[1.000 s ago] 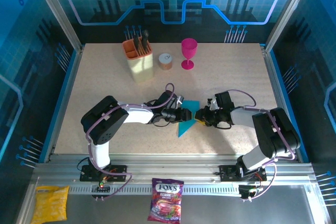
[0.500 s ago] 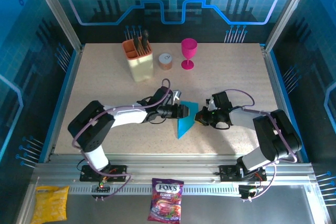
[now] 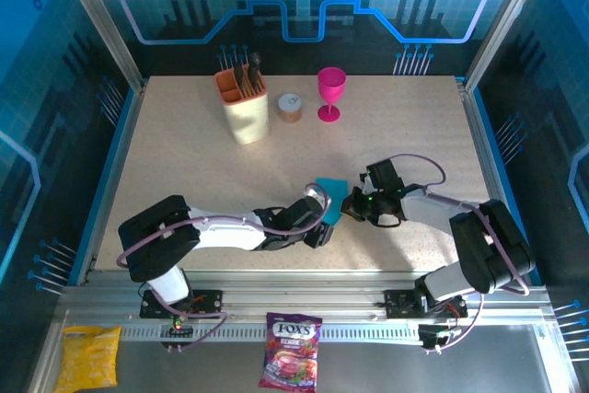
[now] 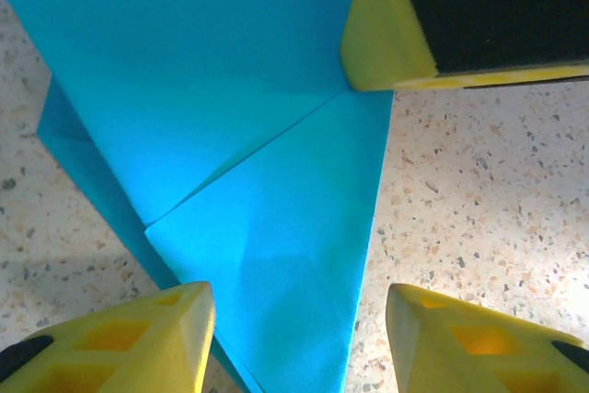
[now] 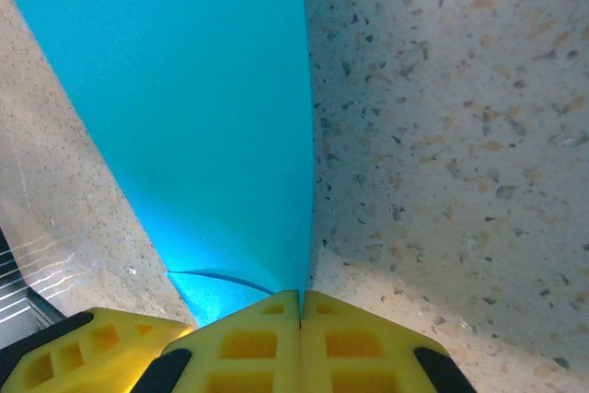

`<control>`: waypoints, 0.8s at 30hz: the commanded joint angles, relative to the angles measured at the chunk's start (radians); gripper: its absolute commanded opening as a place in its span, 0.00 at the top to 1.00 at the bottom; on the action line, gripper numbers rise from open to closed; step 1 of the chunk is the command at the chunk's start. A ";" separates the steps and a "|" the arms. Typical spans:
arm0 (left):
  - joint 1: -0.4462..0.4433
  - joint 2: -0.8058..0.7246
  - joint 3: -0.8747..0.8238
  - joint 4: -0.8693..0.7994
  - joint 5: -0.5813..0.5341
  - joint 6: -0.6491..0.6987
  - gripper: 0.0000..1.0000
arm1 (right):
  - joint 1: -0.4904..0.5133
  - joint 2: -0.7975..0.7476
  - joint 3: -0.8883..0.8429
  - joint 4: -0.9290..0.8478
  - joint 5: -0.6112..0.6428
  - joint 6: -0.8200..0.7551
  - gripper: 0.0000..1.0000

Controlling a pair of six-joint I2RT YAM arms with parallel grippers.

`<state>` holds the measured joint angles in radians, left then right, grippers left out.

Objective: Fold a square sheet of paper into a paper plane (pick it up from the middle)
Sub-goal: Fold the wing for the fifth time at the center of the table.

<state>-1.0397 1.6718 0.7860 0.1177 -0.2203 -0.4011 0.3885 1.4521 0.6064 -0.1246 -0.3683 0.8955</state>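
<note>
The cyan-blue sheet of paper lies partly folded on the speckled table, with a diagonal flap edge across it and a narrow pointed end. In the right wrist view my right gripper is shut on the paper at its folded edge. That gripper sits just right of the sheet in the top view. My left gripper is open, one yellow finger on each side of the pointed end, nothing pinched. It reaches the paper from the near-left. A right fingertip rests at the flap's corner.
At the back stand a beige holder with utensils, a small tin and a pink goblet. A purple candy bag and a yellow snack bag lie on the near rail shelf.
My left arm swung from the paper's left side round toward the near edge and now covers the sheet's lower tip. The right gripper closed on the paper and barely moved.
</note>
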 commanded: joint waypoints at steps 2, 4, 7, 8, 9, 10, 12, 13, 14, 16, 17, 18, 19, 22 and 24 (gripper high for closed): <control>-0.044 0.032 0.024 0.033 -0.142 0.086 0.47 | 0.020 -0.022 0.035 -0.047 0.023 0.012 1.00; -0.058 0.047 0.038 0.032 -0.162 0.101 0.46 | 0.024 -0.021 0.038 -0.050 0.023 0.012 1.00; -0.070 0.065 0.051 0.035 -0.184 0.117 0.46 | 0.027 -0.018 0.041 -0.049 0.022 0.014 1.00; -0.071 0.071 0.054 0.035 -0.189 0.121 0.46 | 0.029 -0.017 0.041 -0.048 0.023 0.013 1.00; -0.071 0.075 0.058 0.036 -0.193 0.123 0.46 | 0.029 -0.018 0.041 -0.049 0.023 0.013 1.00; -0.072 0.080 0.062 0.034 -0.197 0.125 0.46 | 0.030 -0.018 0.041 -0.049 0.022 0.015 1.00; -0.072 0.088 0.070 0.032 -0.201 0.131 0.46 | 0.030 -0.021 0.042 -0.049 0.019 0.017 1.00; -0.072 0.094 0.075 0.028 -0.209 0.133 0.46 | 0.031 -0.022 0.043 -0.049 0.020 0.016 1.00; -0.072 0.099 0.079 0.028 -0.212 0.134 0.46 | 0.032 -0.025 0.043 -0.050 0.018 0.019 1.00; -0.072 0.107 0.087 0.023 -0.221 0.137 0.47 | 0.033 -0.029 0.043 -0.050 0.017 0.019 1.00; -0.072 0.111 0.088 0.022 -0.221 0.142 0.48 | 0.033 -0.031 0.043 -0.052 0.017 0.020 1.00; -0.073 0.116 0.091 0.019 -0.220 0.143 0.50 | 0.034 -0.032 0.042 -0.052 0.013 0.021 1.00; -0.072 0.120 0.093 0.018 -0.223 0.144 0.52 | 0.035 -0.033 0.043 -0.053 0.012 0.022 1.00; -0.072 0.128 0.094 0.019 -0.224 0.146 0.58 | 0.037 -0.044 0.040 -0.054 0.011 0.026 1.00; -0.072 0.134 0.094 0.015 -0.223 0.145 0.63 | 0.041 -0.053 0.041 -0.058 0.010 0.028 1.00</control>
<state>-1.1072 1.7779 0.8574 0.1410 -0.4274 -0.2813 0.4095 1.4303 0.6285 -0.1642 -0.3447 0.9058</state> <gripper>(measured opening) 0.386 0.061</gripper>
